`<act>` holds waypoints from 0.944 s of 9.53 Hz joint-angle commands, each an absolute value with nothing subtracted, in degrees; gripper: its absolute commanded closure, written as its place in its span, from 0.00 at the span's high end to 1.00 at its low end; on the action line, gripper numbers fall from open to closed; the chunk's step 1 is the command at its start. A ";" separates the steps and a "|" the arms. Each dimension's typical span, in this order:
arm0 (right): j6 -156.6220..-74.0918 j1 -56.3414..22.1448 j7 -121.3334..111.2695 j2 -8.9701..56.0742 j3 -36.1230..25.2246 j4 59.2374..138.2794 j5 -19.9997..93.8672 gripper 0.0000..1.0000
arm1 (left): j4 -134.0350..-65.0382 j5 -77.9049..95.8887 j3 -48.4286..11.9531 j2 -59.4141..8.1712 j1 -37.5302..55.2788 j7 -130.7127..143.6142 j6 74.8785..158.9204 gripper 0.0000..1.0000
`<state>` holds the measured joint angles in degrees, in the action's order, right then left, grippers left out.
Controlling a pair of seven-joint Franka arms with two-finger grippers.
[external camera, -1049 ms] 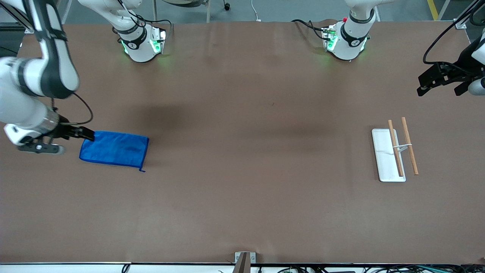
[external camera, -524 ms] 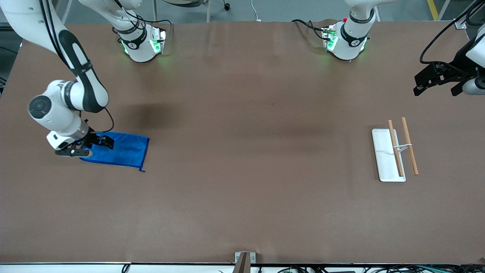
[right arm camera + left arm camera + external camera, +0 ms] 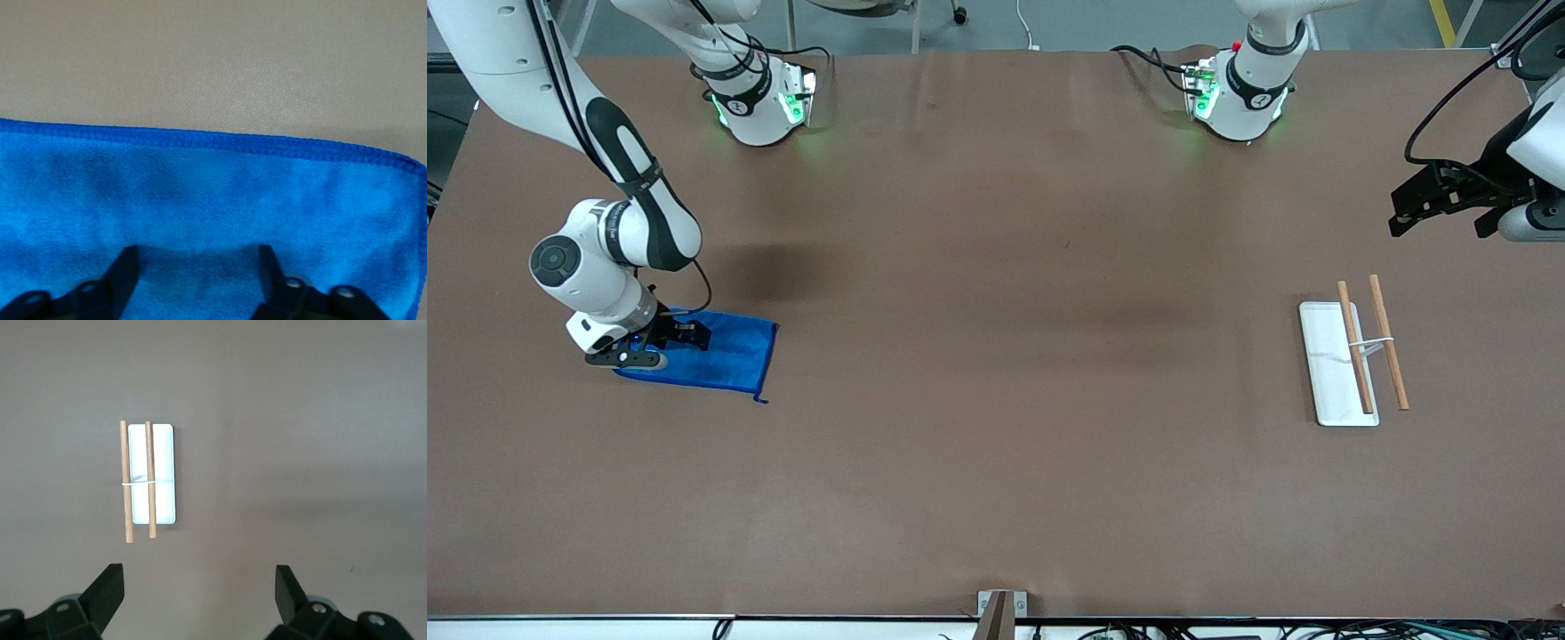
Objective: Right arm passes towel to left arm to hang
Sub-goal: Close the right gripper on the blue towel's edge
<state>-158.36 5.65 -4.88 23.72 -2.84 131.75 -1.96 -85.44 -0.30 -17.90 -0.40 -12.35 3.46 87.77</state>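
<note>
The right wrist view looks straight down on the towel (image 3: pixel 220 193), a bright blue, fuzzy cloth lying flat on the brown surface (image 3: pixel 213 60). A darker stitched hem (image 3: pixel 200 139) runs along the towel's visible long edge, and one rounded corner (image 3: pixel 415 165) shows where that hem turns. The pile is mottled with lighter and darker blue patches. The right tool (image 3: pixel 197 277) sits low over the cloth with its two black fingers (image 3: pixel 124 273) spread apart, blue fabric showing in the gap between them. Whether the fingertips touch the cloth cannot be told. Bare surface fills the rest of the view.
</note>
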 commanded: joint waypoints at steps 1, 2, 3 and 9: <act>-160.58 6.33 -5.19 24.26 -2.37 133.15 -2.11 0.20 | -86.31 -1.05 -20.47 -0.44 -12.65 2.90 88.07 1.00; -159.71 6.33 -4.66 24.08 -2.29 133.07 -1.94 0.00 | -86.22 -1.05 -20.48 -0.61 -12.48 2.99 88.15 1.00; -156.91 6.24 -4.75 23.12 -2.20 132.63 -1.85 0.00 | -86.22 -1.05 -20.48 -0.62 -12.48 2.99 88.15 1.00; -116.85 1.86 -2.30 13.28 -1.93 112.62 -1.32 0.00 | -86.31 -0.97 -20.48 -0.88 -12.39 3.16 88.51 1.00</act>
